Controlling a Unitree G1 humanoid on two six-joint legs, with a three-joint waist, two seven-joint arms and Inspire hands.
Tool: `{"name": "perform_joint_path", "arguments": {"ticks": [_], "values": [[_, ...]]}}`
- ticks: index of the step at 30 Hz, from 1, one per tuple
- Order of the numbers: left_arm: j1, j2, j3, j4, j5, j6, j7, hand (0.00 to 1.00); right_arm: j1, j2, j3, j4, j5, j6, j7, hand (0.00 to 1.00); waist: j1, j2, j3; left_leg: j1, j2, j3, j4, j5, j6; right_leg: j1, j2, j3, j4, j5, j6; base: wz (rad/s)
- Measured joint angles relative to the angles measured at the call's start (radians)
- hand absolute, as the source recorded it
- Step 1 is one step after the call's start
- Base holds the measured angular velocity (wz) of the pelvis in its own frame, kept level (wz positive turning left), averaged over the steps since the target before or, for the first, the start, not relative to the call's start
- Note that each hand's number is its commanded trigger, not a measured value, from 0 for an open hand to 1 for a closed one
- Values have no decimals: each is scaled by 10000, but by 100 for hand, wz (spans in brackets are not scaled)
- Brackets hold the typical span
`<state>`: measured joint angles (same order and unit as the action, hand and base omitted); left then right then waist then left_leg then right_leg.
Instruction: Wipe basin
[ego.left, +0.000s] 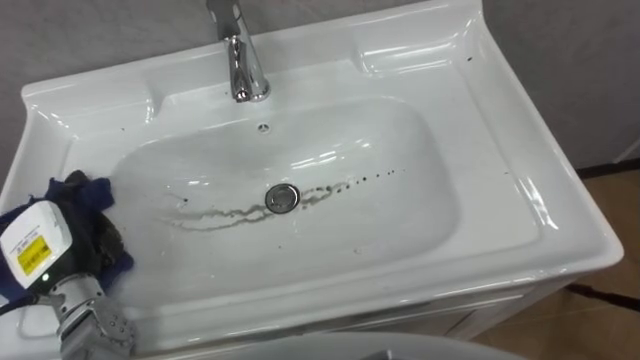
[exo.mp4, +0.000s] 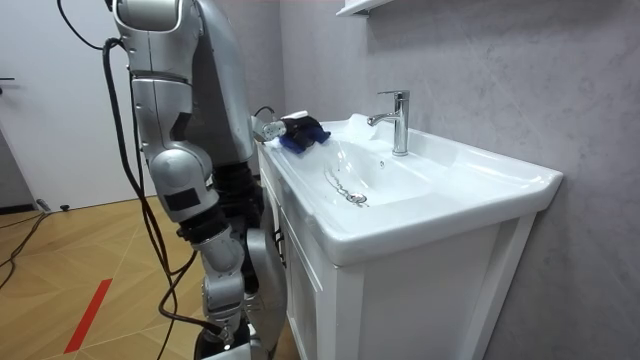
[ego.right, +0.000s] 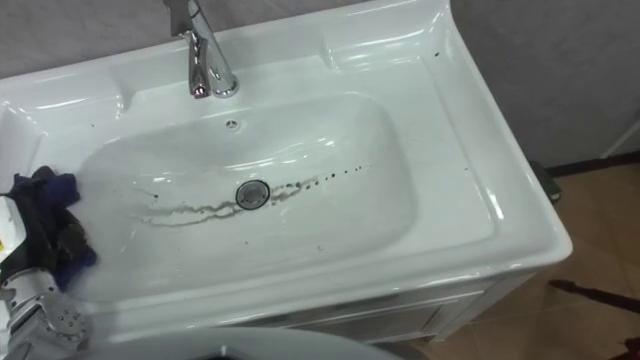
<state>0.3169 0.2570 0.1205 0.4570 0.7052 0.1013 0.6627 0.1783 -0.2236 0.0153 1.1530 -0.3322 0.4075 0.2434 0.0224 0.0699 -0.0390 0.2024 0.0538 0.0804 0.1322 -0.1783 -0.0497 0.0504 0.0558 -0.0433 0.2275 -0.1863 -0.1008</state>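
Standing against the white cabinet counter (exo.mp4: 420, 290) on a wooden parquet floor (exo.mp4: 60, 250), the robot rests its left hand (ego.left: 97, 242) on a crumpled dark blue cloth (ego.left: 80, 193) at the left rim of the white ceramic basin (ego.left: 560, 215). I cannot tell whether its fingers grip the cloth. Dark streaks (ego.left: 215, 214) cross the bowl beside the round metal drain (ego.left: 283, 197), and a chrome tap (ego.left: 245, 60) stands at the far edge. The right hand (exo.mp4: 224, 305) hangs low at the robot's side.

Silver shell, black cables — yellow-labelled left hand (ego.left: 40, 250)
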Motion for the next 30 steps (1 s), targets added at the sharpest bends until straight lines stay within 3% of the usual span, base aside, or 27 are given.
{"name": "perform_joint_path", "arguments": {"ticks": [8, 20, 24, 28, 30], "values": [[-78, 37, 68, 3, 78, 8, 340, 100, -3, 4, 27, 42, 150, -1, 2, 0, -18, -3, -2, 11, 10, 3, 0, 0, 0, 10, 4, -15, -2, 4, -7, 0], [-377, -346, 473, 111, -383, 43, 480, 100, -25, 34, 93, 77, 936, -84, -282, 0, -136, -17, 2, 37, 25, -2, -5, 0, 0, 63, 2, -67, 9, 10, -19, 3], [-588, -477, 721, 42, -698, 47, 440, 100, -59, 61, 126, 43, 1142, -313, -310, 0, -194, -75, 22, -3, 22, -25, -23, -1, 1, 39, -22, -168, 18, 5, -13, 7], [-783, -466, 737, -152, -1650, 43, 400, 100, -156, 84, 272, 73, 1249, -571, -368, 0, -190, -167, 86, -26, -2, -33, -13, -2, 3, 11, -41, -165, 80, -31, 27, 6], [-842, -441, 749, -612, -2248, 34, 279, 100, -195, 128, 518, 116, 1665, -820, -512, 0, -153, -295, 171, -66, -10, -26, -11, -2, 3, 1, -40, -168, 80, -48, 51, 12]]}}
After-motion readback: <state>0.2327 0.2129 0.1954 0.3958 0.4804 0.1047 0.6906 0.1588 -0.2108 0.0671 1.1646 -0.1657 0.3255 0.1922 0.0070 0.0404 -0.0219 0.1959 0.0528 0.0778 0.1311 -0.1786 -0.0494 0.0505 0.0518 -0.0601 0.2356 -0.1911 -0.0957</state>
